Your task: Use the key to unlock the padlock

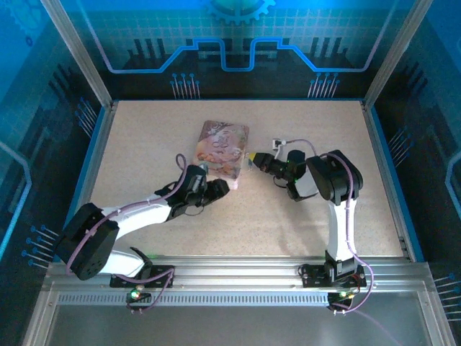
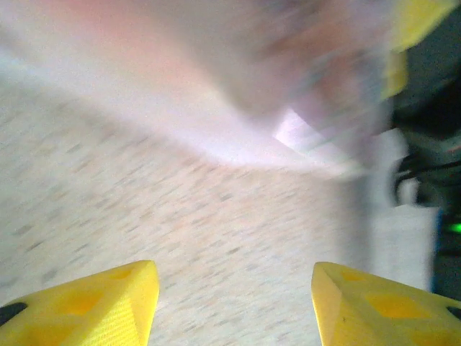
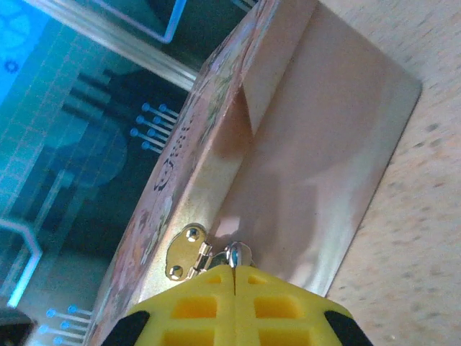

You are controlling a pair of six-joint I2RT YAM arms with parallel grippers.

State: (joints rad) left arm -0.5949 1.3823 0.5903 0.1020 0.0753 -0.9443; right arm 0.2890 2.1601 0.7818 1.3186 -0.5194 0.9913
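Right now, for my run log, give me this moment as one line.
left hand: open, near tin | right hand: shut on key | key tip: beside gold clasp on tin

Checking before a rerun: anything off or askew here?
Tin sits skewed to the table edges. Right gripper is shut on a small silver piece beside the tin's gold hasp; can't tell if it's the key. Nothing spilled or damaged.

One tin on my worktop (image 1: 137, 137), two grippers.
One pink tin (image 1: 223, 148) lies near the middle, with one brass clasp (image 3: 186, 251) and one small silver piece (image 3: 238, 254). My left gripper (image 2: 234, 288) and right gripper (image 3: 234, 277) make two.
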